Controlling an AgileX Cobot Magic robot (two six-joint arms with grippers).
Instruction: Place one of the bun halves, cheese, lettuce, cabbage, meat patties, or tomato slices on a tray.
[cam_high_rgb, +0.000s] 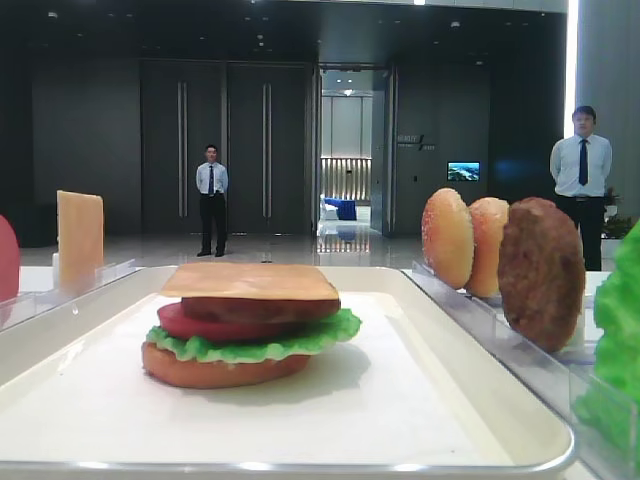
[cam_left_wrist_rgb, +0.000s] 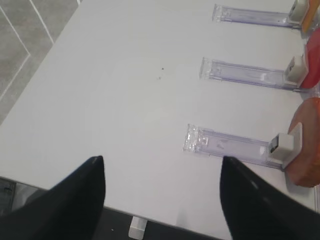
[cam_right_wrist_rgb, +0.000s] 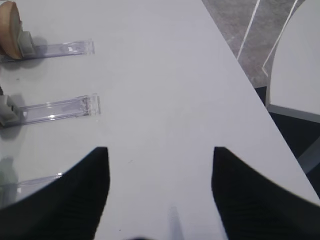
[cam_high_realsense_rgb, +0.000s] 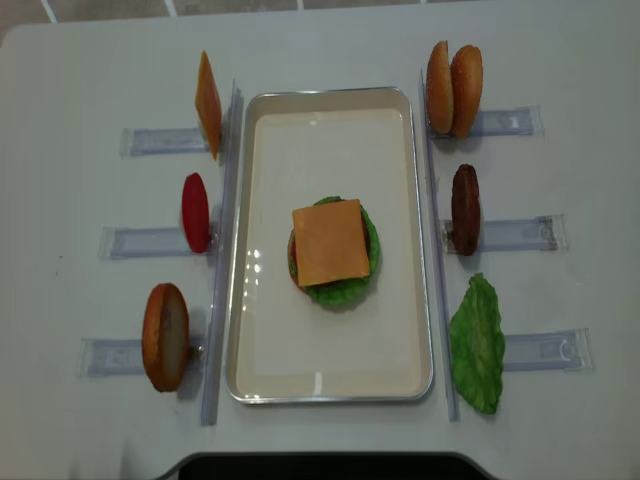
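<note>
Cream tray (cam_high_realsense_rgb: 330, 388) rimmed | cheese (cam_high_realsense_rgb: 330, 241) flat square atop stack | both hands (cam_left_wrist_rgb: 162, 200) (cam_right_wrist_rgb: 160, 195) spread, empty

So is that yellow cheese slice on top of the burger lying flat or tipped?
Lying flat. The cheese slice rests level on the stack in the tray, showing a full square from above and a thin, even edge from the low view.

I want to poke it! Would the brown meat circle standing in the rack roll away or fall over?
The meat patty stands on its edge, so a poke would probably tip it flat. It's round, so it might roll. Its bumpy surface probably isn't slippery.
</note>
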